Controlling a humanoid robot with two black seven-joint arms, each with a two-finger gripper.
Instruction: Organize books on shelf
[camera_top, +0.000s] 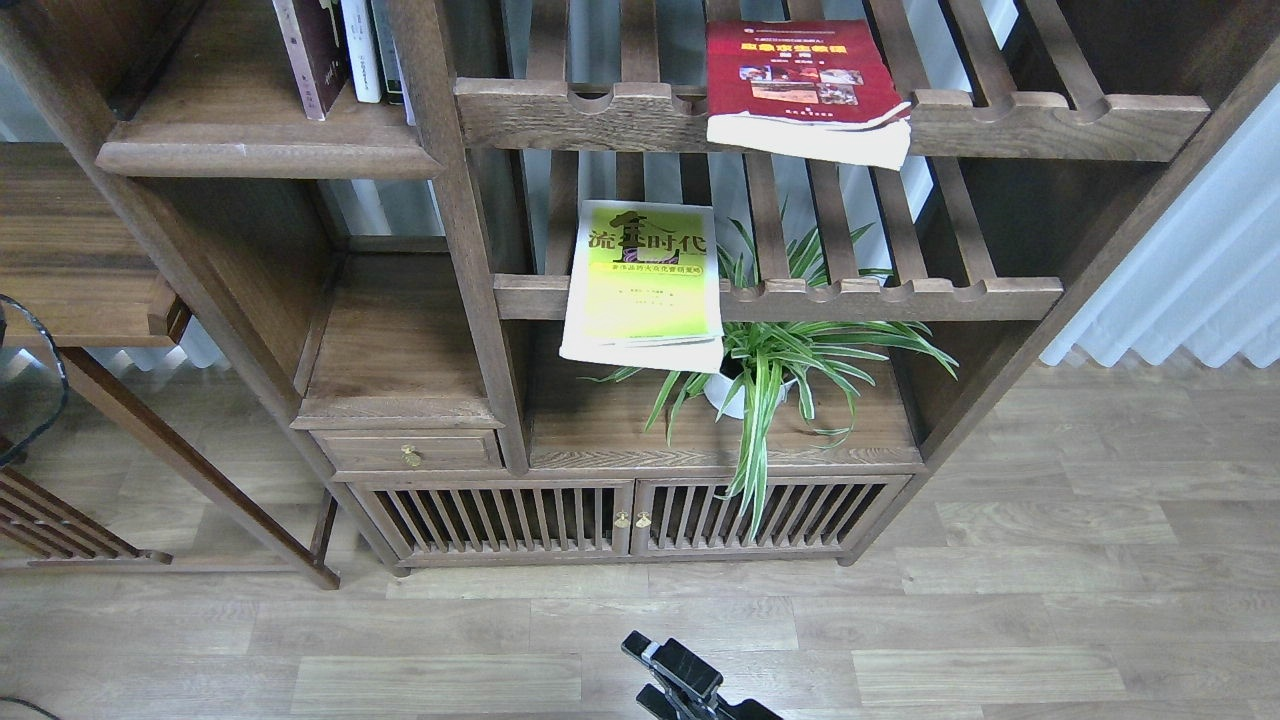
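The shelf (250, 150) is a solid dark brown board with visible grain and a rounded, moulded front edge, at the upper left of the wooden unit. On it the maroon book (312, 55) stands upright, its long axis vertical, the top cut off by the frame; its narrow edge faces forward and it leans slightly left. Just right of it stand slim white and grey books (368, 50), close against the post.

To the right are two slatted racks with scallop-notched front rails. The red book (800, 85) lies flat, cover up, on the upper rack (1050, 120); its long axis runs front to back, the title end away from the camera, and its pale page block overhangs the rail, slightly curled. The yellow book (645, 275) lies flat on the lower rack (900, 298), glossy cover up, black characters at the far end, long axis also front to back, its near end hanging past the rail.

Beneath it a striped, strappy plant (780, 370) sits in a white pot on the cabinet top, over slatted doors with brass knobs. The floor is pale wood plank.

One black gripper (672, 672) shows at the bottom centre, low over the floor, well apart from all three books; which arm it belongs to I cannot tell, nor whether its fingers are spread or pressed together. It holds nothing visible.
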